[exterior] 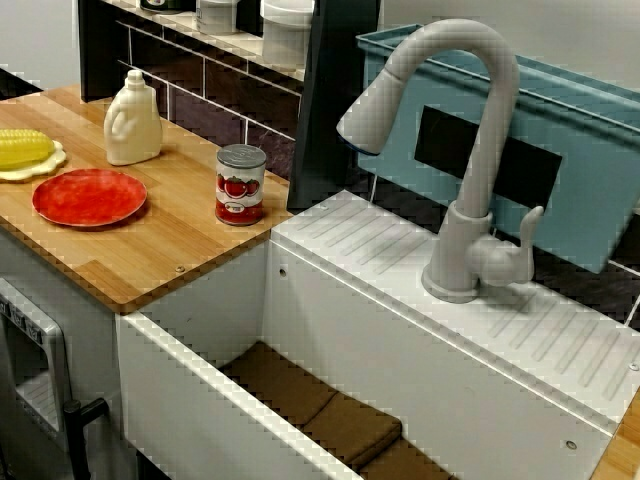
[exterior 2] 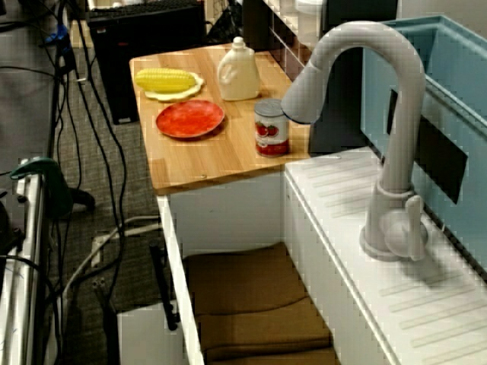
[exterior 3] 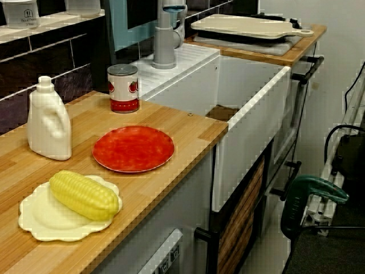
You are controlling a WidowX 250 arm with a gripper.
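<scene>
**Item 1, end effector:** we find it in none of the three views, so we cannot tell whether its fingers stand apart or together.

**Item 2, tomato can (exterior 3: pixel 123 88):** upright at the far end of the wooden surface (exterior 3: pixel 194 128). It stands just beside the raised white drainboard (exterior 3: pixel 188 57) and well back from the front edge.

**Item 3, red plate (exterior 3: pixel 133 148):** flat, nearer than the can and apart from it. Its right rim lies close to the front edge of the surface.

**Item 4, corn cob (exterior 3: pixel 82 195):** lying on a cream scalloped plate (exterior 3: pixel 40 220), nearest of all in the view along the surface and apart from the red plate.

**Item 5, white bottle (exterior 3: pixel 49 123):** upright at the left, by the tiled back wall.

**Item 6, sink (exterior 3: pixel 251 131):** it begins where the surface ends. Brown cloths (exterior: pixel 310 400) lie on its floor, and the grey faucet (exterior: pixel 485 150) arches over it.

**Open room:** we note bare wood between the can, the red plate and the bottle.
</scene>
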